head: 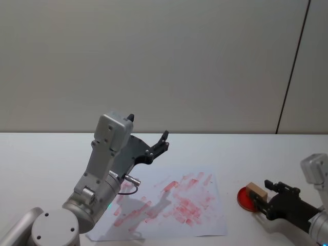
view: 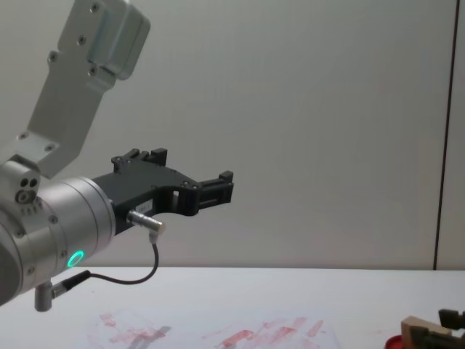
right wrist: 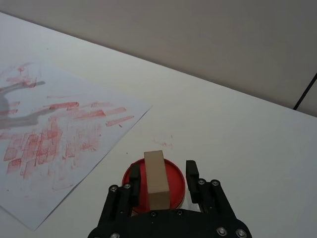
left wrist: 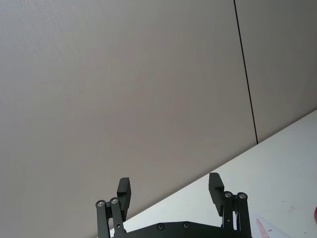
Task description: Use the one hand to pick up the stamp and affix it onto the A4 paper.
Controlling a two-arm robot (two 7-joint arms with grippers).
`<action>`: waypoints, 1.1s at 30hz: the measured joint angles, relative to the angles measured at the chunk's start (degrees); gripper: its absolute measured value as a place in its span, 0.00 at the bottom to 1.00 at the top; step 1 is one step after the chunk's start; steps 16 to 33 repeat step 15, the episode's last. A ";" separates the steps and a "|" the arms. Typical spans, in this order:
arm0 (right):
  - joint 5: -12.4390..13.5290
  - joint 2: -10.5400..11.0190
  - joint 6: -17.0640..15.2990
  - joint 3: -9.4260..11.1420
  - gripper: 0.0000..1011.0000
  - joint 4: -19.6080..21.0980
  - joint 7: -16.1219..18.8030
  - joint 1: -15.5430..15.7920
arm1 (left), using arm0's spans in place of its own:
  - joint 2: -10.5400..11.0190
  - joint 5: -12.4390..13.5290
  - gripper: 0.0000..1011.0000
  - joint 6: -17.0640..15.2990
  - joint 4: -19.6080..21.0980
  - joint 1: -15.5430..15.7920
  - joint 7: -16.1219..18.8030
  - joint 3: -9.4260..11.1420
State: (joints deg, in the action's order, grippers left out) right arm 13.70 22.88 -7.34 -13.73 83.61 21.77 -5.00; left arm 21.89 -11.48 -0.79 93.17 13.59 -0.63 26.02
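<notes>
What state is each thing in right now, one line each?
Stamp: upright on the ink pad, between the right tool's fingers.
Ink pad: uncovered, on the table.
Paper: flat, smeared with red marks.
Right tool: open, straddling the stamp.
Left tool: open, empty, raised.

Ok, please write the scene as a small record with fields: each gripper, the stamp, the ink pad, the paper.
right gripper: low over the table at the robot's right, fingers open on either side of the stamp, one pad close against it, the other apart
left gripper: raised above the table at the robot's left, open, holding nothing
stamp: pale wooden block standing on the ink pad
ink pad: round, red, on the table beside the paper
A4 paper: flat on the table, covered with red ink marks
</notes>
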 joint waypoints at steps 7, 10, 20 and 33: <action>2.73 -0.25 1.34 0.28 0.72 1.07 -0.54 -0.05 | 0.00 0.00 0.99 0.00 0.00 0.00 0.00 0.00; 3.86 -0.36 2.11 0.41 0.78 2.24 -0.95 0.10 | 0.00 0.00 0.99 0.00 0.00 0.00 0.00 0.00; 5.64 -0.57 3.31 0.53 0.94 4.45 -1.92 0.45 | 0.00 0.00 0.99 0.00 0.00 0.00 0.00 0.00; 5.64 -0.57 3.31 0.53 0.94 4.45 -1.92 0.45 | 0.00 0.00 0.99 0.00 0.00 0.00 0.00 0.00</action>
